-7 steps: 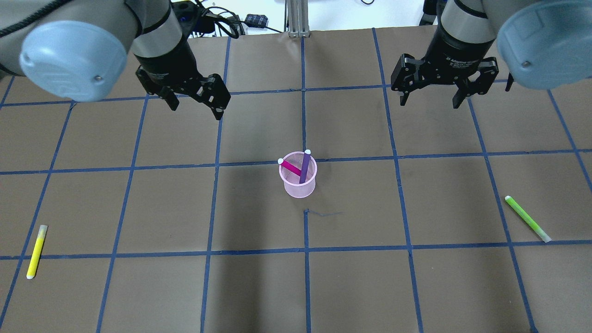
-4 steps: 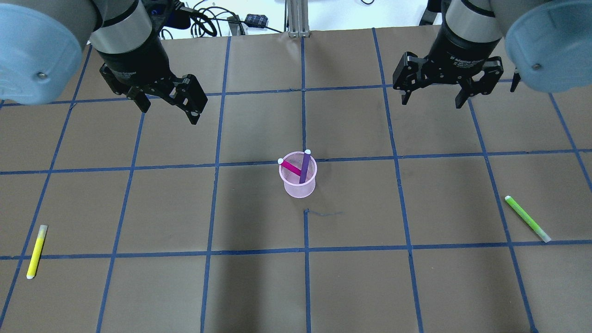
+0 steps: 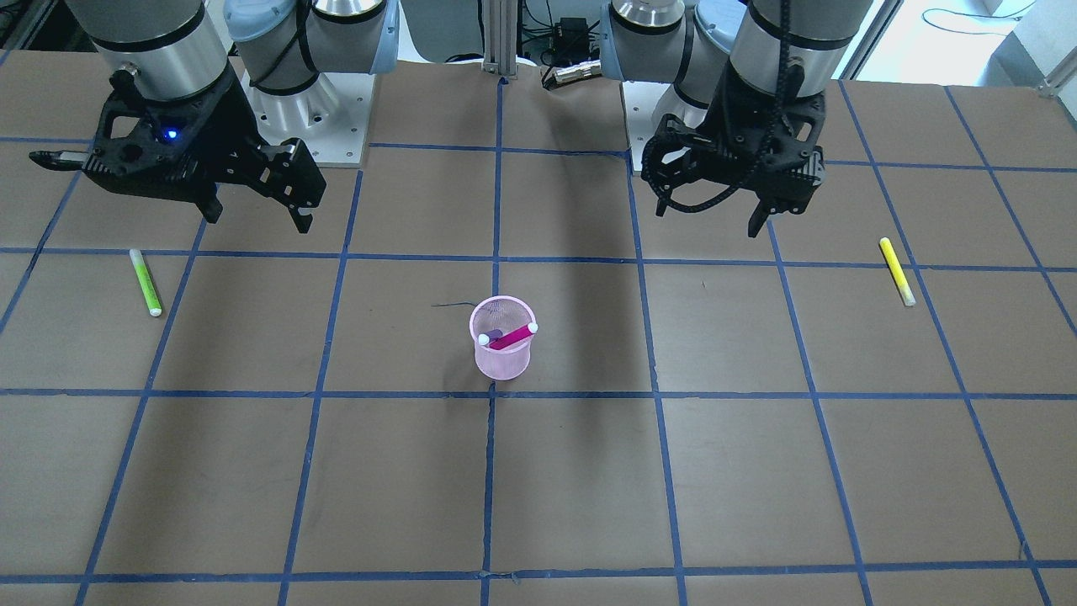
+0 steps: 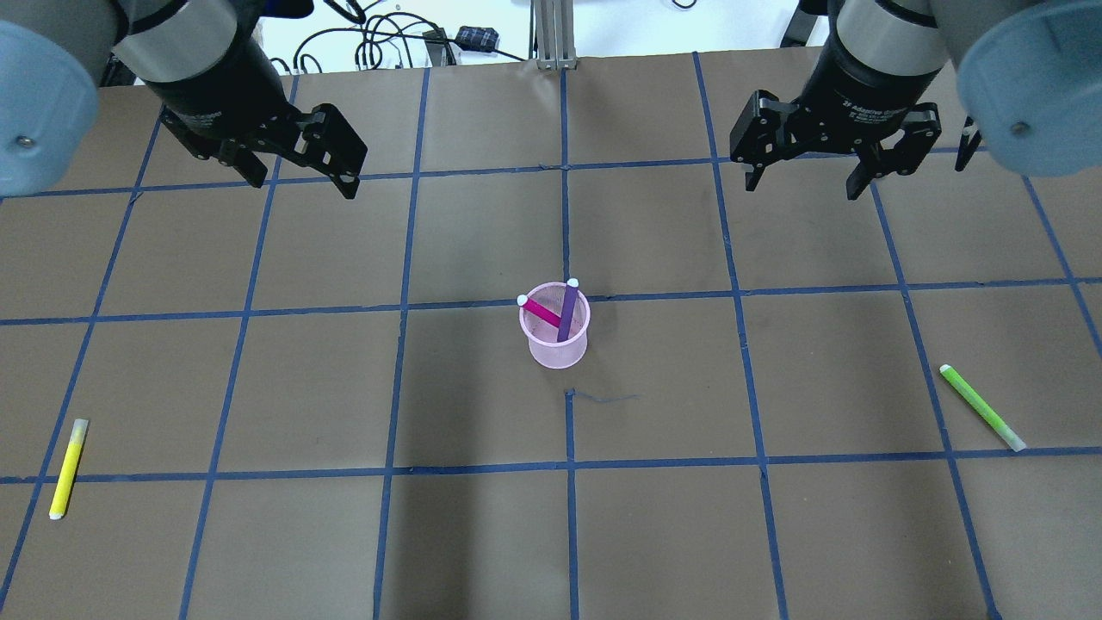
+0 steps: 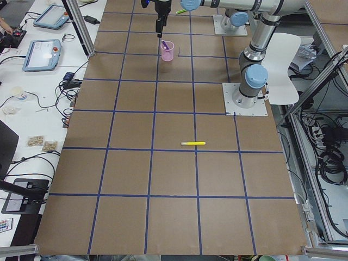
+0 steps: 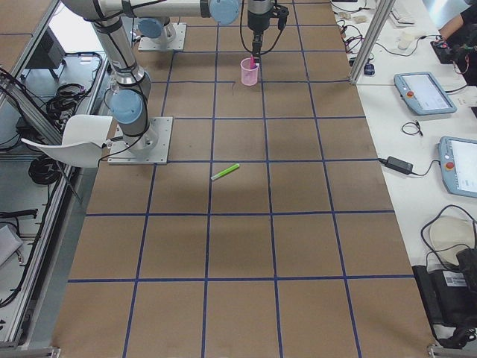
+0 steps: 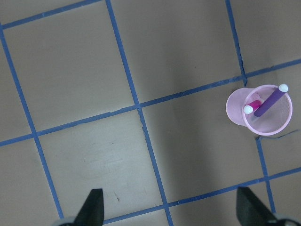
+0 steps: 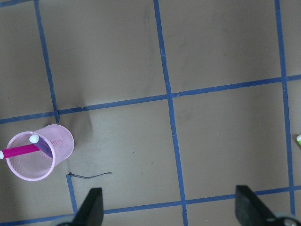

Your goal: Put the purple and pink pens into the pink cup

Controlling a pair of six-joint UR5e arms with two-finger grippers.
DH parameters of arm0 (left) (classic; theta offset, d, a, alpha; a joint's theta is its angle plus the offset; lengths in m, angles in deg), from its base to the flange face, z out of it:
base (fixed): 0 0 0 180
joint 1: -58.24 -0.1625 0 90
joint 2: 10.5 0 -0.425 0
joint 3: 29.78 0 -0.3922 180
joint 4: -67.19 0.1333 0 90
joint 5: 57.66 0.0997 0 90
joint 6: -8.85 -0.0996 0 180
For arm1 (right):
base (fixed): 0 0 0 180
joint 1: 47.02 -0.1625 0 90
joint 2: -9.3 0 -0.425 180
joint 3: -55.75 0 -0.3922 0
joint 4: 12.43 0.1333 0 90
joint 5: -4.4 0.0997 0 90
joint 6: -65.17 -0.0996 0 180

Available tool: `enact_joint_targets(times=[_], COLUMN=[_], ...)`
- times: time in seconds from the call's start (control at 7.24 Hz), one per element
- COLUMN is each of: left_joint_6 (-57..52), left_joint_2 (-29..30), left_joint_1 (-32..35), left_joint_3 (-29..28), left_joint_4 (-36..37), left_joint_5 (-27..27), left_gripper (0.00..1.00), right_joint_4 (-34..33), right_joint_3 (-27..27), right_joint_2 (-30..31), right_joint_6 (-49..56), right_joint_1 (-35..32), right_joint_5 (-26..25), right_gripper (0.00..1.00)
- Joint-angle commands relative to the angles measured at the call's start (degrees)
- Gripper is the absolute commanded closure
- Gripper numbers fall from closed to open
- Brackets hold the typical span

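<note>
The pink mesh cup (image 4: 555,344) stands at the table's middle. The pink pen (image 4: 541,312) and the purple pen (image 4: 567,313) both stand in it, leaning crossed, white tips above the rim. The cup also shows in the front view (image 3: 502,358), the left wrist view (image 7: 277,123) and the right wrist view (image 8: 59,146). My left gripper (image 4: 303,185) is open and empty, raised far to the cup's back left. My right gripper (image 4: 801,191) is open and empty, raised far to the cup's back right.
A yellow pen (image 4: 67,469) lies near the table's front left. A green pen (image 4: 981,406) lies on the right side. Blue tape lines grid the brown table (image 4: 258,387). Cables and a metal post (image 4: 551,34) sit beyond the far edge.
My left gripper has moved left and back, farther from the cup, still open. My right gripper has barely shifted. The cup and pens have not moved.
</note>
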Motion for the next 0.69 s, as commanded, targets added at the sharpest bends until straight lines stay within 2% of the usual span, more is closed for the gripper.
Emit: enact_joint_targets(times=[0.0,0.28,0.55], left_joint_6=[1.97,7.55,7.51], left_joint_2=[-0.69,0.54,0.45], left_joint_1=[-0.8,-0.45,-0.71], left_joint_3=[-0.18,-1.23,-1.33], left_joint_4=[-1.23,-0.79,-1.05], left_joint_5=[4.6,2.96,3.04], left_gripper=[0.0,0.0,0.0], right_joint_4=[-0.15,-0.15,-0.15], right_joint_3=[-0.07,0.02,0.02], right_joint_2=[-0.02,-0.02,-0.02], right_joint_6=[0.01,0.01,-0.08], right_joint_1=[0.09,0.0,0.0], right_joint_5=[0.0,0.0,0.0], right_gripper=[0.0,0.0,0.0])
